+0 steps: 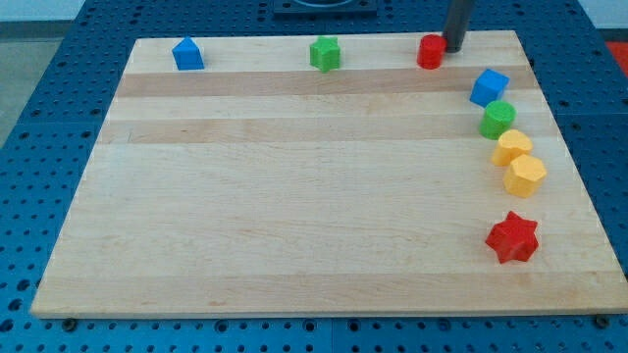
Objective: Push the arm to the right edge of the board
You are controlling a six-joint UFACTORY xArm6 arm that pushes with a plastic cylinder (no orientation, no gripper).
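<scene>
My dark rod comes down from the view's top, and my tip (454, 47) rests on the wooden board (294, 196) near its top edge. It sits just right of a red cylinder (430, 51), touching or nearly touching it. Down the board's right side, below and right of my tip, lie a blue cube (489, 87), a green cylinder (497, 119), a yellow heart-like block (512, 147), a yellow hexagon (525, 176) and a red star (513, 237).
A green star (325, 53) sits at the top middle and a blue house-shaped block (187, 54) at the top left. The board lies on a blue perforated table (59, 147).
</scene>
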